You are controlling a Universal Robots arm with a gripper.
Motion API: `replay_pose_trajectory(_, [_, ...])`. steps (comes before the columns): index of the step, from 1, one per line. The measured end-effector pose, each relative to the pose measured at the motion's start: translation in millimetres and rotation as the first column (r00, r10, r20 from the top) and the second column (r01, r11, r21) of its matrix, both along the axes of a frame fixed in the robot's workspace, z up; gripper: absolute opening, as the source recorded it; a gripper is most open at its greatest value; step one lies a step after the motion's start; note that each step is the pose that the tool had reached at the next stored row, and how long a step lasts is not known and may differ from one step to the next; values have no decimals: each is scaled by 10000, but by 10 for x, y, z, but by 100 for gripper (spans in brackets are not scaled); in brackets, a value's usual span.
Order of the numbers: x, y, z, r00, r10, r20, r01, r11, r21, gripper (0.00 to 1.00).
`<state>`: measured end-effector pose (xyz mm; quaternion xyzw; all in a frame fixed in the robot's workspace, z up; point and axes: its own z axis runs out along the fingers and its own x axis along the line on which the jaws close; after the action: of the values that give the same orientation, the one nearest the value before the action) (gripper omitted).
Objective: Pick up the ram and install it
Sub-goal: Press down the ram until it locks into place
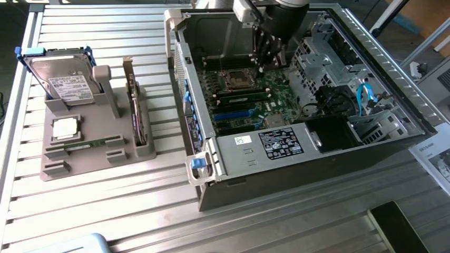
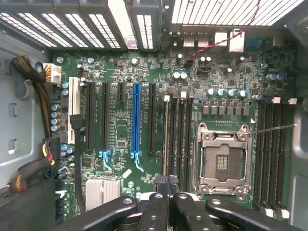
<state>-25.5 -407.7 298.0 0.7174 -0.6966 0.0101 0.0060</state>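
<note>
Inside the open grey metal computer case (image 1: pixel 239 158), the black two-fingered gripper (image 1: pixel 262 63) hangs over the green motherboard (image 1: pixel 281 97), close to the empty square processor socket (image 1: pixel 235 79). In the wrist view the gripper (image 2: pixel 167 185) has its jaws drawn close together with only a thin slit between them, and nothing shows clamped in that slit.

The ram (image 1: pixel 243 98), a long narrow green circuit-board stick with dark chips, sits on the motherboard in the group of memory slots beside the socket. From the wrist it shows edge-on as a thin pale line (image 2: pixel 167 139) in the slot of that group farthest from the socket (image 2: pixel 222 156), running straight out from the fingertips (image 2: pixel 160 185). (Whether the tips touch its edge, I cannot tell.) A long blue expansion slot (image 2: pixel 135 120) lies on the far side of it from the socket.

Well apart from the case, toward the exterior view's left, a grey plastic parts holder (image 1: pixel 84 158) stands on the slatted metal table (image 1: pixel 105 211). It carries:
- a second green memory stick (image 1: pixel 88 143), standing on its long edge
- a square silver processor chip (image 1: pixel 65 128)
- a silver hard drive (image 1: pixel 63 79), leaning in a blue frame
- an upright expansion card (image 1: pixel 132 100)
</note>
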Motion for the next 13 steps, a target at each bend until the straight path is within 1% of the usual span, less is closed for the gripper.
replay_pose_trajectory(3, [0,0,65,10000,0,-6,0,10000,-1,11])
replay_pose_trajectory(5, [0,0,83,10000,0,-8,0,10000,2,11])
replay_pose_trajectory(8, [0,0,84,10000,0,-9,0,10000,0,11])
replay_pose_trajectory(9, [0,0,96,10000,0,-11,0,10000,-7,11])
replay_pose_trajectory(13, [0,0,168,10000,0,-14,0,10000,-2,11])
